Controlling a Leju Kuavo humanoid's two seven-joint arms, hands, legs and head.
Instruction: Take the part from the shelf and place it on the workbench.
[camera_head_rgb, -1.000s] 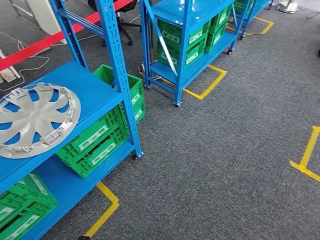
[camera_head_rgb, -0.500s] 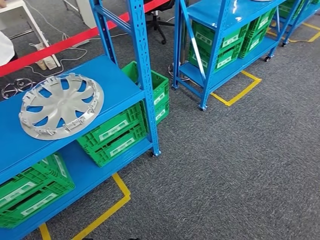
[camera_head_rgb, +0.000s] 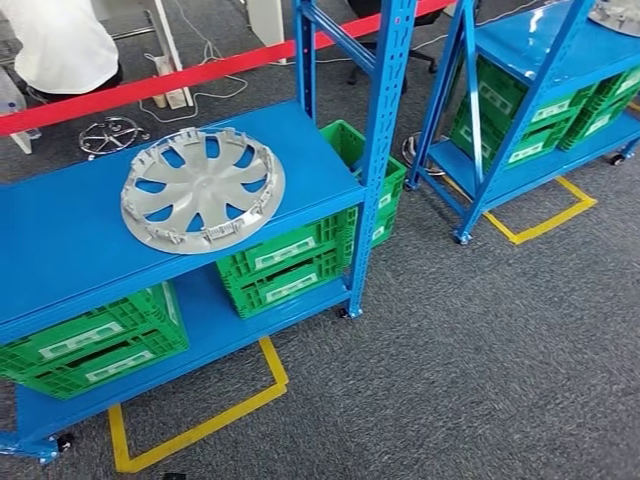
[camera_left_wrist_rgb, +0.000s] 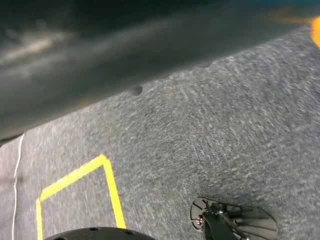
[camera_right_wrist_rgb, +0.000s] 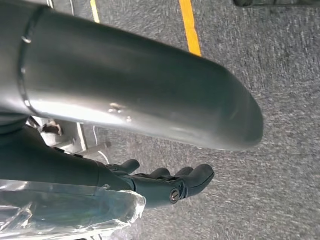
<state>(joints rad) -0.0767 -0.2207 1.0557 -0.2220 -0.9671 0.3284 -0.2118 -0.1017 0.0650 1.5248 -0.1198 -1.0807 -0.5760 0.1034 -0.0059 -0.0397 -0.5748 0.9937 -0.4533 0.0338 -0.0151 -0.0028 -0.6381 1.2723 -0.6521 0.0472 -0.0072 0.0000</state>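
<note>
A silver hubcap (camera_head_rgb: 202, 188) with curved spokes lies flat on the upper board of a blue shelf (camera_head_rgb: 68, 240), left of centre in the head view. A blue upright post (camera_head_rgb: 377, 150) stands just to its right. In the right wrist view my right hand (camera_right_wrist_rgb: 166, 185) hangs over grey carpet, its dark fingers stretched out with nothing in them.
Green crates (camera_head_rgb: 283, 265) fill the lower shelf board. A second blue shelf (camera_head_rgb: 528, 70) with green crates stands at the right, with another silver part (camera_head_rgb: 620, 14) on top. Red tape (camera_head_rgb: 151, 85) runs behind. A person in white (camera_head_rgb: 60, 40) is at the back left. Yellow tape (camera_head_rgb: 196, 425) marks the carpet.
The camera has swung to the left: the whole scene has slid right, bringing the hubcap and its shelf from the left edge towards the middle. The hubcap itself has not moved on its shelf.
</note>
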